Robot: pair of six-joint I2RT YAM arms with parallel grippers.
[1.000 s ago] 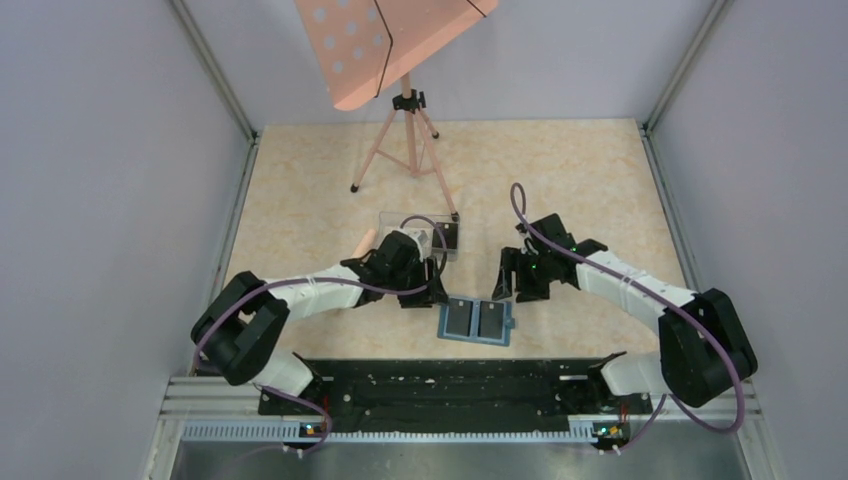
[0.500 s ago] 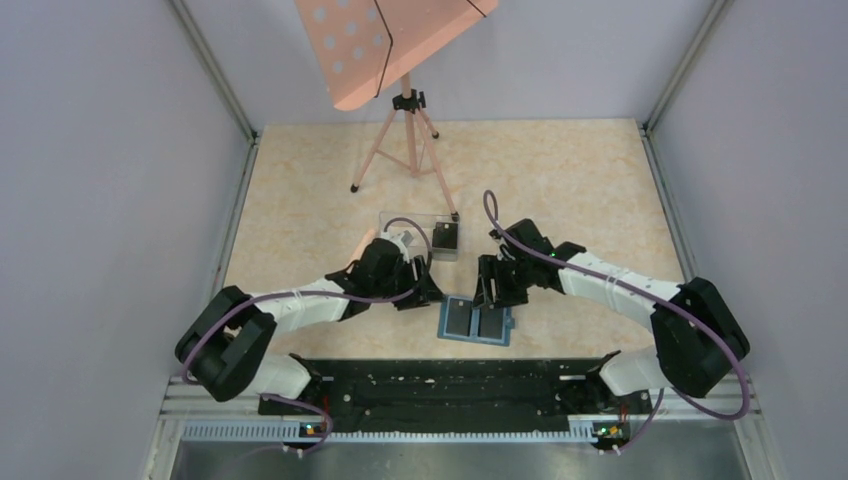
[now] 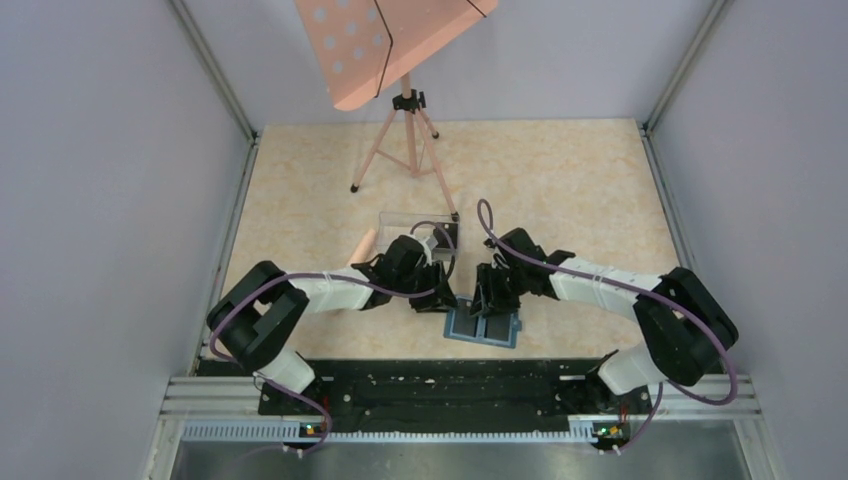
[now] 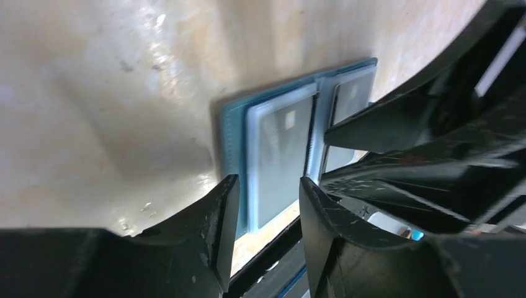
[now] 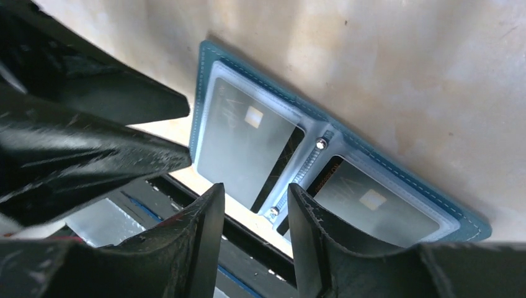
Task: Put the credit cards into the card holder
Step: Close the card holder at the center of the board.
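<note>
The card holder (image 3: 483, 327) lies open and flat near the table's front edge. A grey-black credit card sits in each pocket, one on the left (image 5: 245, 139) and one on the right (image 5: 372, 202). The left wrist view shows the card holder (image 4: 229, 136) with a card (image 4: 282, 161) just beyond my fingers. My left gripper (image 3: 436, 300) (image 4: 267, 192) hovers at its left edge, open with nothing between its fingers. My right gripper (image 3: 490, 298) (image 5: 255, 192) hangs over the centre spine, also open and empty. A dark card stack (image 3: 447, 236) rests in the clear box.
A clear plastic box (image 3: 405, 222) sits behind the left gripper. A peach music stand on a tripod (image 3: 405, 140) stands at the back. The black base rail (image 3: 440, 385) runs close in front of the wallet. Grey walls enclose both sides.
Both grippers have closed in on the open wallet, the left moving right and the right moving left and nearer. Both pairs of jaws have narrowed.
</note>
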